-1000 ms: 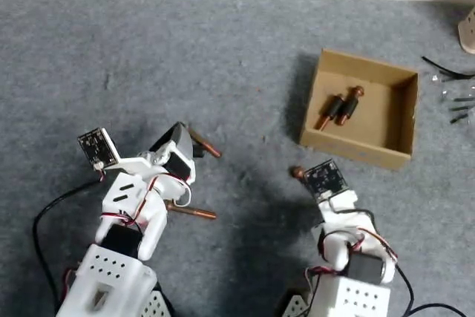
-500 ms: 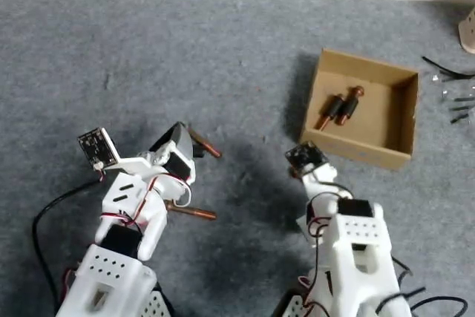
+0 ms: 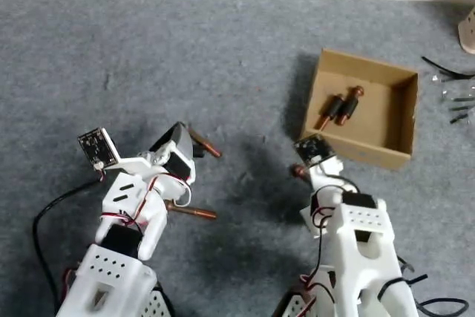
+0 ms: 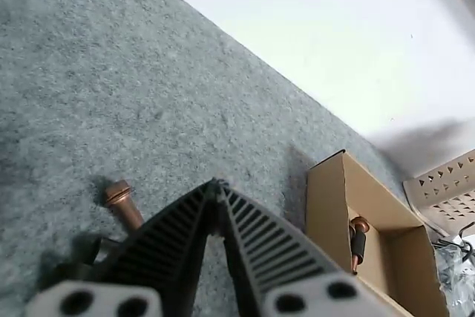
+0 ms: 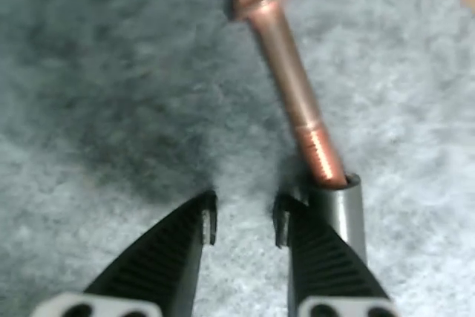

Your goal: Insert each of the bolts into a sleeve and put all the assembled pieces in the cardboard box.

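A copper bolt lies on the grey carpet with its threaded end in a grey sleeve. My right gripper hangs open just beside that sleeve, with only carpet between its fingers. In the high view this bolt's head peeks out by the right arm, close to the cardboard box. Two assembled pieces lie inside the box. My left gripper is shut, its tips pressed together above another copper bolt. That bolt shows beside the left arm, and a third bolt lies nearer the arm's base.
Loose black wires and small parts lie right of the box. A pale perforated object sits at the far right edge. Open carpet stretches across the far left and middle.
The right arm has stretched forward from its folded pose, its wrist now closer to the box. The left arm and both bolts beside it have not moved.
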